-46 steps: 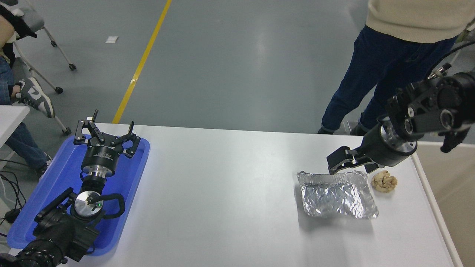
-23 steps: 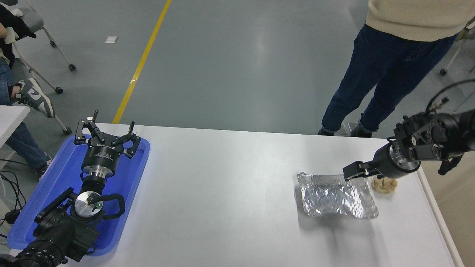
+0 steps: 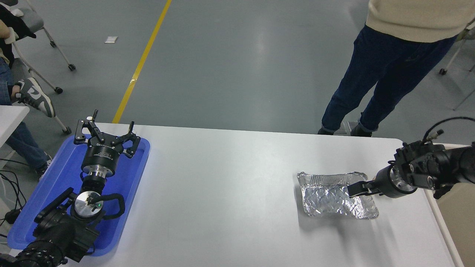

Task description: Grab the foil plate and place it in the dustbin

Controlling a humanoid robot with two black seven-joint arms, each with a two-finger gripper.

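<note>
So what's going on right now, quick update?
Right claw low over foil plate's right end, grip unclear. Left claw open, parked over blue tray. Plate flat on table; dustbin at right edge.

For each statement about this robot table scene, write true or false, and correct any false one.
1. The foil plate lies on the white table. True.
2. The right gripper is far from the foil plate. False: it is at the plate's right end, over its rim.
3. The left gripper is over the blue tray. True.
4. The foil plate is already in the dustbin. False: it is on the table.
5. A person stands at the far side. True.
</note>
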